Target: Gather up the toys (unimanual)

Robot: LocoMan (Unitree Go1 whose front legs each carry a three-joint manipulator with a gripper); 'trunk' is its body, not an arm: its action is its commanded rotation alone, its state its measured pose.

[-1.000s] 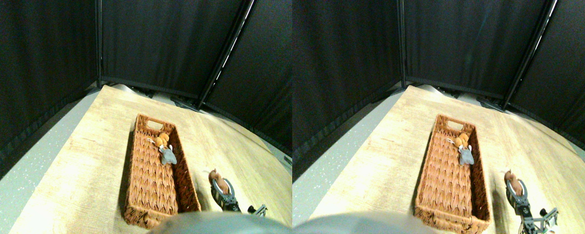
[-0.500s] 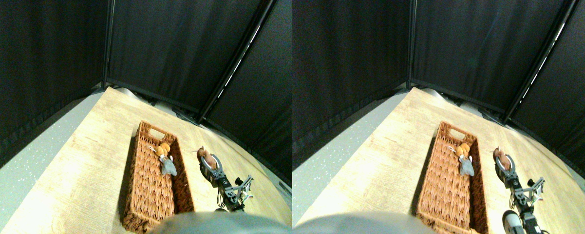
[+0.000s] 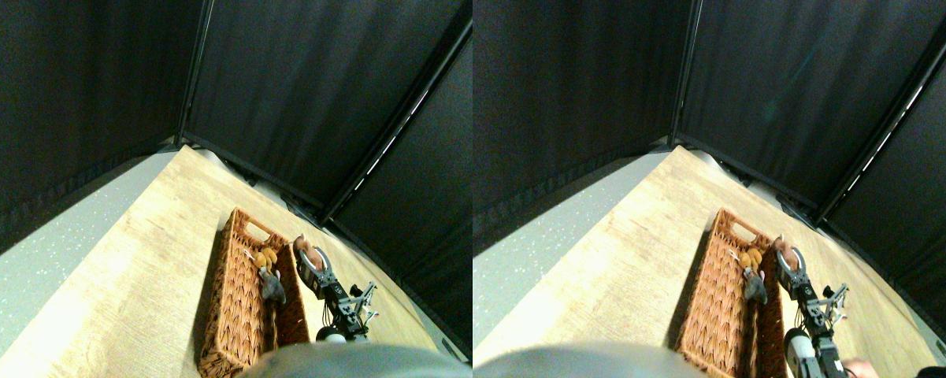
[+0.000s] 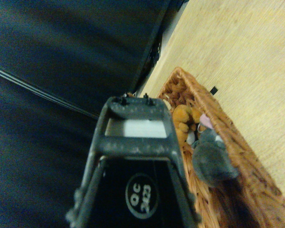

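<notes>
1. Nearest of all, the right arm comes in from about five o'clock in the wide view, its grey links and loose wires climbing up toward the middle of the picture.
2. At the arm's tip, the right gripper [image 3: 307, 258] is up in the air, just beside the basket's right rim, at roughly three o'clock from the basket's middle.
3. The jaws are closed around a small brown toy [image 3: 302, 246], whose rounded end pokes out past the curved grey fingers [image 3: 320, 261]; the jaws are parted only by the toy's own width.
4. Right beside it, the long wicker basket [image 3: 233, 315] lies on the pale wooden tabletop [image 3: 126, 291], its length running from six o'clock toward twelve, with a cut-out handle at the far end.
5. Inside the basket, against the right wall and past the halfway mark, sits a grey toy [image 3: 272, 288].
6. Touching it on the far side, toward twelve o'clock, an orange toy [image 3: 264, 258] with a white string loop next to it.
7. The wrist camera shows the same pair, grey toy [image 4: 213, 160] pressed against orange toy [image 4: 184, 121], down in the basket [image 4: 237, 156], with the dark jaw frame [image 4: 135, 156] filling the foreground; the held toy is hidden behind it here.
8. Beyond the table edge, a strip of speckled grey floor [image 3: 39, 252] at nine o'clock.
9. Farthest back, black curtain panels [image 3: 283, 79] wall in the scene from ten o'clock round to two.
</notes>
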